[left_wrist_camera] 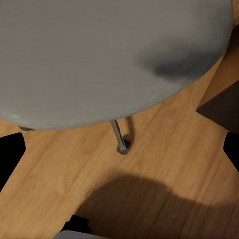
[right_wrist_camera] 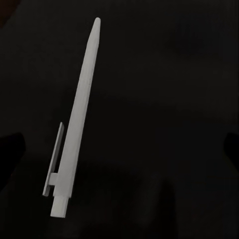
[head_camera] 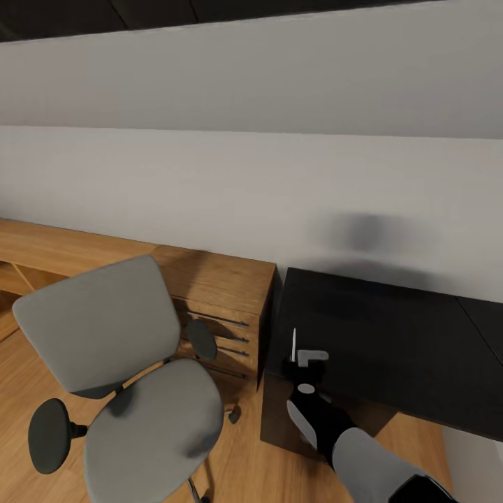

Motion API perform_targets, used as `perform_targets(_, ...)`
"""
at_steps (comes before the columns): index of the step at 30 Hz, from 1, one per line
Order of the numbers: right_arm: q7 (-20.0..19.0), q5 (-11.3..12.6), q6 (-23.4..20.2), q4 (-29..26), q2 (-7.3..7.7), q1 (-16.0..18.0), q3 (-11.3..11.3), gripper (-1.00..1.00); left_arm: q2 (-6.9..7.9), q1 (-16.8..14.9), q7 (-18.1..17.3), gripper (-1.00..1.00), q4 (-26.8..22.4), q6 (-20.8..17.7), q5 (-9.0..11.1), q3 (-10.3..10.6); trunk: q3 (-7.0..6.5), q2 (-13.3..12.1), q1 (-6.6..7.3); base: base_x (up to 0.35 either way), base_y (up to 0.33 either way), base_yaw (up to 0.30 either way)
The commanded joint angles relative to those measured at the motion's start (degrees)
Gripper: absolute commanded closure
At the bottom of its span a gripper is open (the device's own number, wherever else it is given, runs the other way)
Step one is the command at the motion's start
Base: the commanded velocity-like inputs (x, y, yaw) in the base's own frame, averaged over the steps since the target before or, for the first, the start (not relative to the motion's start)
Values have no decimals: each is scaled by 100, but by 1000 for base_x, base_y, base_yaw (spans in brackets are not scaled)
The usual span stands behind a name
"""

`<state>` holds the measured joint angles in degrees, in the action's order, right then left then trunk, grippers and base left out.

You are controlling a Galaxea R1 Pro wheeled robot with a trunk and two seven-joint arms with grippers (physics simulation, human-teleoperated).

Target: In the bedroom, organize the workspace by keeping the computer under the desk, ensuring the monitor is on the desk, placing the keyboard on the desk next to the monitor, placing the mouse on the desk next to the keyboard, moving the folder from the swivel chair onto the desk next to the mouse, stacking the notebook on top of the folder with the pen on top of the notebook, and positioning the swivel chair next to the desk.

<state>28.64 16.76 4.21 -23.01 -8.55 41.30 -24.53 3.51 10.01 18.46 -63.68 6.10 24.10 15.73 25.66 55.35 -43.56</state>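
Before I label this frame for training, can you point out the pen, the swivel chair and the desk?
pen (right_wrist_camera: 77, 124): right wrist view, middle of its white barrel.
swivel chair (head_camera: 157, 426): head view, centre of the grey seat pad.
desk (head_camera: 391, 335): head view, bare black top.

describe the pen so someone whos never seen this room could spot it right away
Find the black desk right of the wooden drawer unit. At its near left corner, by the right gripper, is the pen: a thin white stick with a clip, the only pale thing against that dark top.
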Motion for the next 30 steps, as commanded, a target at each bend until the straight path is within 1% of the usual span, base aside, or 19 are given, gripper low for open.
perform_targets(1,11,62,37,34,0,22,-38,-100,8,-1,36,-100,-5,32,60,28,5,4,-1,0,0,0)
perform_targets(7,-121,61,22,126,-21,74,-19,-100,6,-1,39,-100,-4,32,60,35,5,4,-1,0,0,0)
perform_targets(20,-141,64,-4,144,-38,80,-24,-100,5,1,38,-100,-3,36,60,36,5,4,-1,0,0,0)
perform_targets(30,-140,64,-236,131,-119,80,-34,-100,4,-1,42,-100,-11,47,56,47,5,4,-1,0,0,0)
